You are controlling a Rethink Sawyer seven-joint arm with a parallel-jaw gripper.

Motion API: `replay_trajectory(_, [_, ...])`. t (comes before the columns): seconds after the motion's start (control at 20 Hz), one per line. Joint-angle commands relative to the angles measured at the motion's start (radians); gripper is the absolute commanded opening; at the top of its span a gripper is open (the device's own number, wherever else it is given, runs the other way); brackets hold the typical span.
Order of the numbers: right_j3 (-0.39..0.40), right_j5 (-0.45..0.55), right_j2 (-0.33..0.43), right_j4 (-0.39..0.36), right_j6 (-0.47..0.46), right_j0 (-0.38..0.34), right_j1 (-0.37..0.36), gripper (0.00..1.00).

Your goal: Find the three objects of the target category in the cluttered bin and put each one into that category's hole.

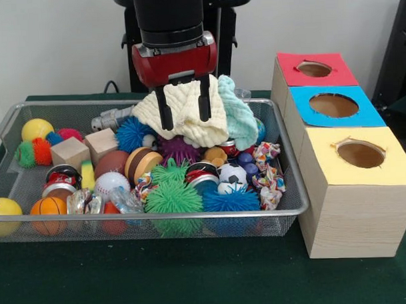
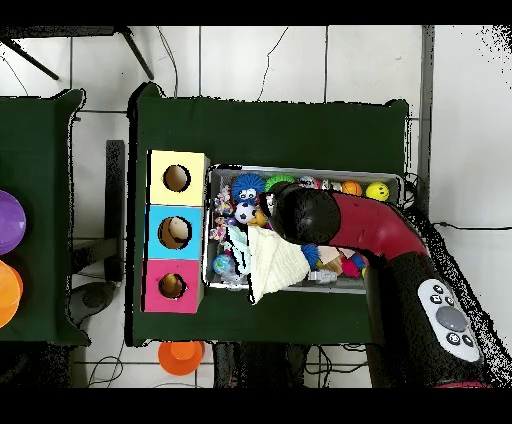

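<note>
The wire mesh bin (image 1: 145,217) is full of mixed toys; it also shows in the overhead view (image 2: 300,170). My gripper (image 1: 185,116) hangs over the back middle of the bin, open, with its two black fingers (image 1: 165,108) spread in front of a heaped pale yellow cloth (image 1: 182,119). A mint cloth (image 1: 240,117) lies beside it. No stuffed toy animal shows clearly; the duckling and the striped one are hidden. The red-surround hole (image 1: 313,69) is the farthest on the wooden box, at the right; in the overhead view it (image 2: 172,286) is at the left.
Blue-surround (image 1: 333,105) and yellow-surround (image 1: 360,154) holes sit nearer on the box. The bin holds green (image 1: 172,196) and blue (image 1: 230,199) spiky balls, wooden blocks (image 1: 69,153), cans (image 1: 61,178), a basketball (image 1: 48,207) and yellow balls (image 1: 37,128).
</note>
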Motion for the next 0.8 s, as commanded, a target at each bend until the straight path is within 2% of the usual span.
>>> replay_trajectory(0.05, [0.005, 0.041, 0.024, 0.004, 0.089, -0.005, 0.038, 1.00])
replay_trajectory(0.4, [0.013, 0.003, 0.036, 0.011, 0.097, -0.014, 0.041, 1.00])
replay_trajectory(0.8, [0.063, -0.118, 0.049, 0.006, 0.132, -0.027, 0.065, 1.00])
